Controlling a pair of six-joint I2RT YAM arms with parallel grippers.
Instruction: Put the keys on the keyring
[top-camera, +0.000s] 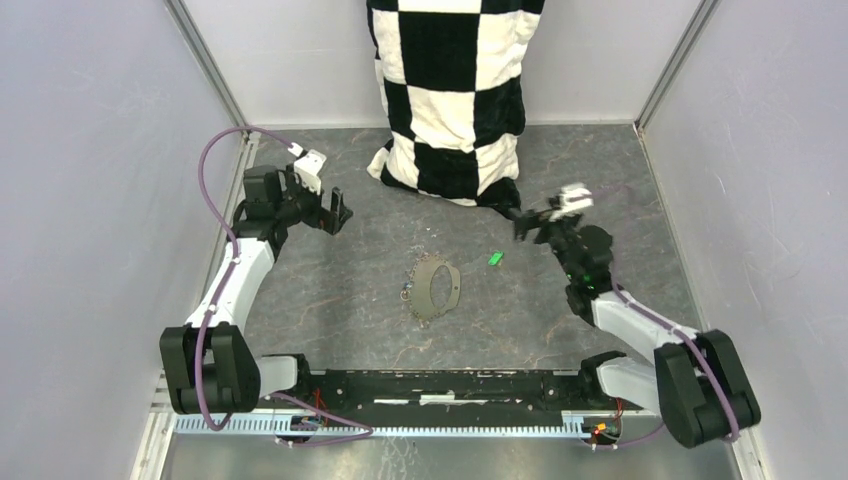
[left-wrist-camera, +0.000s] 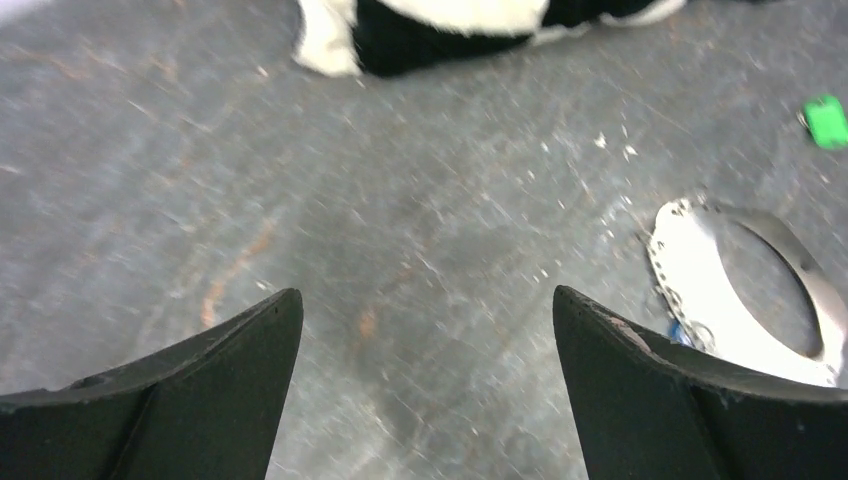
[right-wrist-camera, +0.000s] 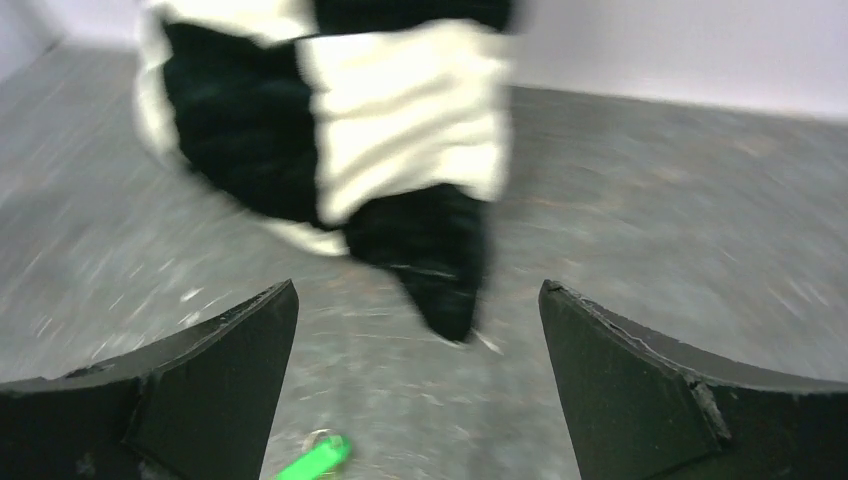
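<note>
Here, the left gripper (top-camera: 338, 212) is hovering wide open, well apart from the keyring (top-camera: 436, 287) lying centrally. The green key (top-camera: 494, 258) is lying near it, to the right. The right gripper (right-wrist-camera: 418, 290) is hanging wide open near the checkered cloth (top-camera: 450, 90); descending there, it is risking snagging fabric or flicking the tiny key away.

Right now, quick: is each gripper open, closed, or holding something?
Left gripper: open, holding nothing.
Right gripper: open, holding nothing; the green key lies loose below it.
</note>
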